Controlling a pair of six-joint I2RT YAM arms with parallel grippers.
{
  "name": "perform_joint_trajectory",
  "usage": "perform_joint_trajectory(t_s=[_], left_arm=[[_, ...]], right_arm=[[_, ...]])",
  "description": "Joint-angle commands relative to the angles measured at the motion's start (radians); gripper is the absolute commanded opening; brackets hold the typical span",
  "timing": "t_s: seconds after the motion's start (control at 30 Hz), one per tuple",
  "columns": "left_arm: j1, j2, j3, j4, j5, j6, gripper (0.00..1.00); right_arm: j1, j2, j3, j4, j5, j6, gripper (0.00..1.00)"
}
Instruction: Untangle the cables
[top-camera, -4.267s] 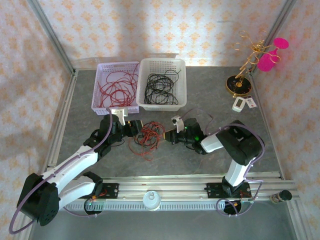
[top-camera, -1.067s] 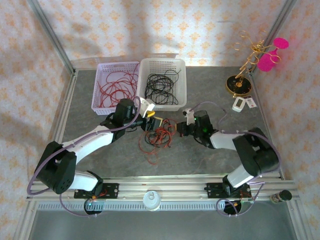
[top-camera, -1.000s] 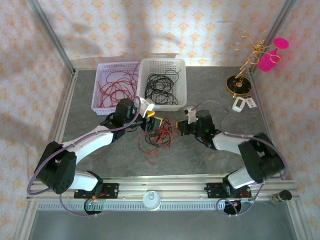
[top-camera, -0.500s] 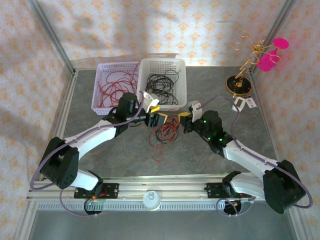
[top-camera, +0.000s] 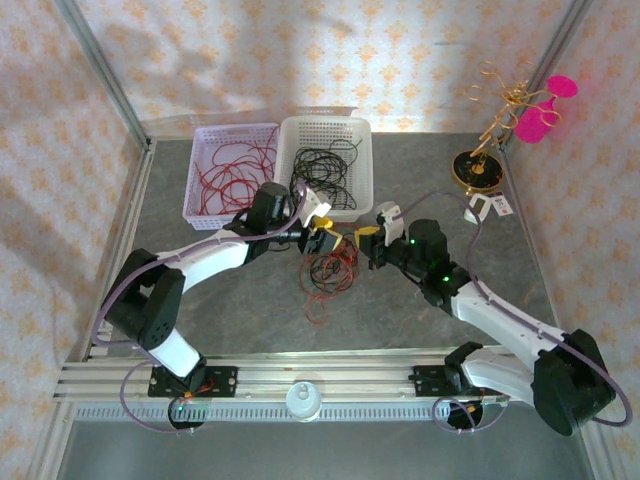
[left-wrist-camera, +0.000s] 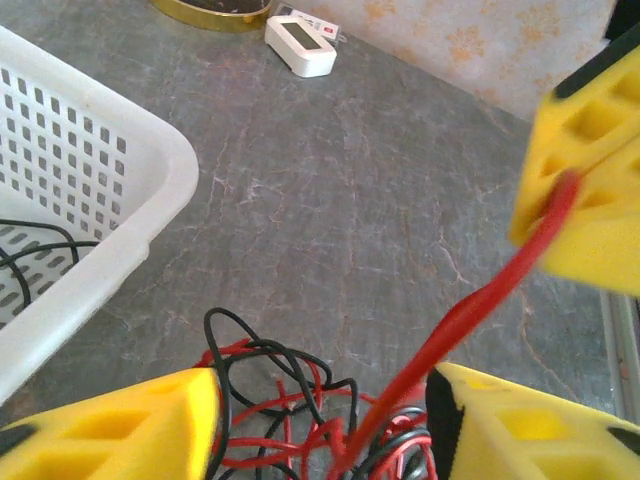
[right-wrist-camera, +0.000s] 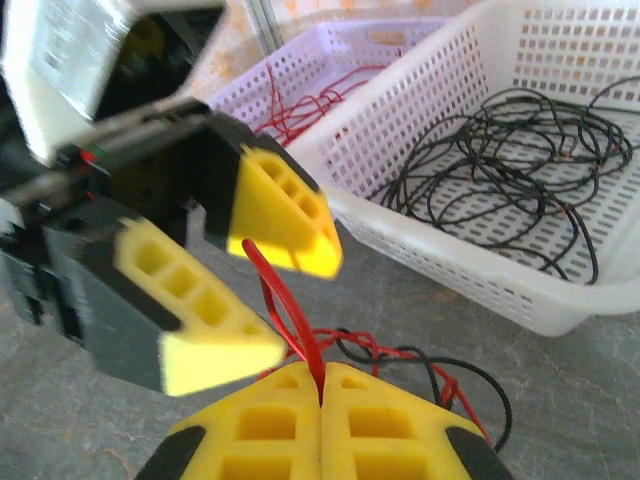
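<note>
The cables (top-camera: 330, 268) form a small red and black clump on the grey table, between the two grippers. My right gripper (right-wrist-camera: 321, 385) is shut on one red cable (right-wrist-camera: 285, 300), which runs taut up out of the clump. My left gripper (left-wrist-camera: 320, 430) is open, its yellow fingers (left-wrist-camera: 110, 430) straddling the clump (left-wrist-camera: 280, 400). The taut red cable (left-wrist-camera: 480, 300) crosses the left gripper's gap and ends at the right gripper's yellow finger (left-wrist-camera: 590, 190). In the top view the left gripper (top-camera: 325, 238) and the right gripper (top-camera: 365, 238) face each other just above the clump.
A lavender basket (top-camera: 200, 190) holding red wires and a white basket (top-camera: 285, 165) holding black wires stand at the back, close behind the grippers. A gold stand (top-camera: 480, 165) and a small white device (top-camera: 487, 207) sit at the back right.
The right gripper has risen toward the baskets with the red cable, pulling it taut. The left gripper has slid right over the clump and its jaws are still open.
</note>
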Motion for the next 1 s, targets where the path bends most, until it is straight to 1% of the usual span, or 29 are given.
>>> perform_joint_trajectory(t_s=[0.0,0.03,0.13,0.17,0.2,0.3,0.33,0.37,0.43,0.47,0.5,0.63,0.67,0.73,0.8,0.87,0.93,0.97], left_arm=[[-0.01,0.009,0.031,0.072,0.061,0.004,0.37],[-0.012,0.009,0.036,0.072,0.065,0.005,0.32],[-0.018,-0.008,0.026,0.095,0.046,-0.008,0.1],[-0.019,-0.02,0.013,0.112,0.026,-0.019,0.04],[-0.02,-0.037,-0.004,0.136,0.005,-0.033,0.0],[-0.02,-0.106,-0.069,0.216,-0.073,-0.087,0.0],[-0.02,-0.134,-0.088,0.233,-0.098,-0.105,0.0],[-0.021,-0.161,-0.101,0.238,-0.118,-0.12,0.0],[-0.026,-0.204,-0.115,0.227,-0.148,-0.14,0.0],[-0.031,-0.225,-0.117,0.21,-0.16,-0.146,0.0],[-0.037,-0.243,-0.117,0.195,-0.18,-0.153,0.0],[-0.075,-0.311,-0.119,0.11,-0.286,-0.162,0.0],[-0.084,-0.327,-0.118,0.09,-0.307,-0.164,0.0],[-0.097,-0.355,-0.111,0.054,-0.349,-0.176,0.0],[-0.108,-0.376,-0.097,0.021,-0.357,-0.186,0.0],[-0.126,-0.391,-0.076,-0.014,-0.356,-0.194,0.0],[-0.149,-0.407,-0.05,-0.06,-0.366,-0.191,0.0],[-0.163,-0.418,-0.035,-0.084,-0.384,-0.186,0.0]], right_arm=[[0.003,-0.03,0.043,-0.008,-0.036,-0.016,0.0],[0.004,-0.031,0.044,-0.012,-0.036,-0.018,0.0],[0.004,-0.035,0.046,-0.016,-0.034,-0.015,0.0],[0.005,-0.038,0.045,-0.015,-0.031,-0.014,0.0],[0.005,-0.041,0.046,-0.013,-0.026,-0.013,0.0],[0.01,-0.047,0.039,-0.002,-0.003,-0.004,0.0],[0.013,-0.048,0.036,0.006,0.011,0.0,0.03],[0.017,-0.049,0.03,0.018,0.025,0.007,0.11],[0.03,-0.051,0.011,0.066,0.046,0.026,0.31],[0.039,-0.049,-0.002,0.099,0.064,0.035,0.38],[0.047,-0.046,-0.01,0.134,0.079,0.044,0.41],[0.081,0.009,-0.023,0.274,0.155,0.103,0.43],[0.089,0.031,-0.018,0.292,0.194,0.112,0.43],[0.101,0.075,-0.004,0.315,0.219,0.112,0.43],[0.107,0.117,0.005,0.353,0.252,0.149,0.43],[0.112,0.174,0.023,0.387,0.227,0.163,0.43],[0.12,0.214,0.036,0.402,0.267,0.185,0.42],[0.122,0.233,0.04,0.408,0.296,0.206,0.39]])
